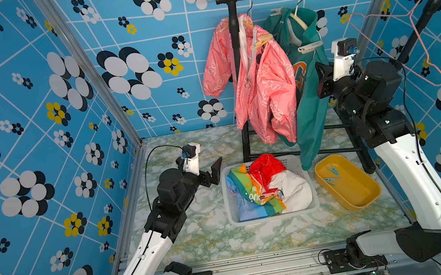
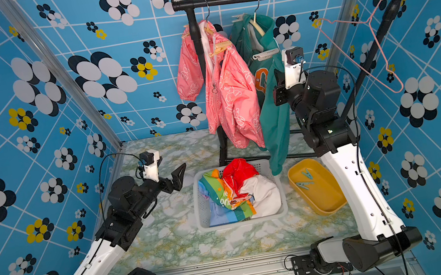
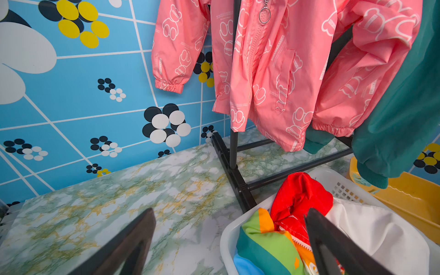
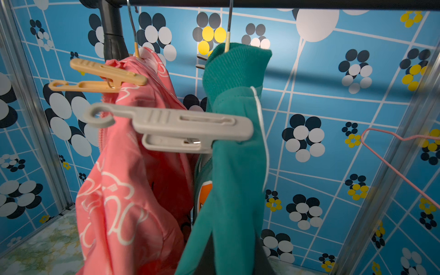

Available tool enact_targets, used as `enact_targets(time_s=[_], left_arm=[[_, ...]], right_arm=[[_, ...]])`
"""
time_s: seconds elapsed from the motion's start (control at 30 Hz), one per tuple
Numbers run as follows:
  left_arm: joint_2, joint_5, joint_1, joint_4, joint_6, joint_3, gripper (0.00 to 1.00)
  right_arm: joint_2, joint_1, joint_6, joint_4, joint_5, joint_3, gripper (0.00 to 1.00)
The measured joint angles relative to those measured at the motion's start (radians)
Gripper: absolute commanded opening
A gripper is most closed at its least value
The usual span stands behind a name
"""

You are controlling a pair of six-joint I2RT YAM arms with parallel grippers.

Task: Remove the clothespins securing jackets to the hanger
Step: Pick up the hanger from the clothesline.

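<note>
Right pincer (image 1: 324, 80), nearly closed, sits just under the whitish-grey plastic clothespin (image 1: 310, 47) lying crosswise on the teal-green jacket (image 1: 312, 116); left pincer (image 1: 216, 172) gapes open, well away.

a staged robot lab booth: blue flower-printed wall panels (image 1: 32, 145) on silver aluminium posts (image 1: 97, 83), green marbled film surface (image 1: 214, 236), white-and-black robot arms (image 1: 142, 257) bolted to a slotted metal rail (image 1: 265, 267).
</note>
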Motion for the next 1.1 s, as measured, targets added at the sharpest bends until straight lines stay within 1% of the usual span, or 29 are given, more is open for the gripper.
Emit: enact_targets(time_s=[0.17,0.23,0.4,0.5,0.6,0.67,0.83,0.9,1.1], left_arm=[[-0.001,0.000,0.000,0.000,0.000,0.000,1.00],[-0.005,0.000,0.000,-0.001,-0.001,0.000,0.99],[-0.043,0.001,0.000,0.000,-0.012,-0.011,1.00],[-0.069,0.001,0.000,-0.002,-0.015,-0.015,1.00],[-0.079,0.001,0.000,-0.003,-0.015,-0.015,0.99],[-0.078,0.007,0.000,-0.003,-0.016,-0.015,0.99],[-0.063,0.035,0.000,0.008,-0.042,-0.015,0.99],[-0.051,0.048,0.000,0.014,-0.056,-0.015,0.99],[-0.061,0.074,0.000,0.028,-0.083,-0.015,1.00]], right_arm=[[-0.101,0.000,-0.032,-0.001,0.003,-0.032,0.00],[-0.131,0.000,-0.049,-0.040,0.006,-0.032,0.00],[-0.165,0.001,-0.079,-0.102,0.031,-0.029,0.00],[-0.247,0.001,-0.082,-0.125,0.037,-0.123,0.00],[-0.341,0.001,-0.082,-0.238,0.037,-0.182,0.00],[-0.387,0.001,-0.082,-0.328,0.040,-0.183,0.00],[-0.461,0.001,-0.074,-0.468,0.053,-0.144,0.00],[-0.476,0.001,-0.066,-0.492,0.021,-0.115,0.00],[-0.500,0.001,-0.024,-0.483,-0.178,0.010,0.00]])
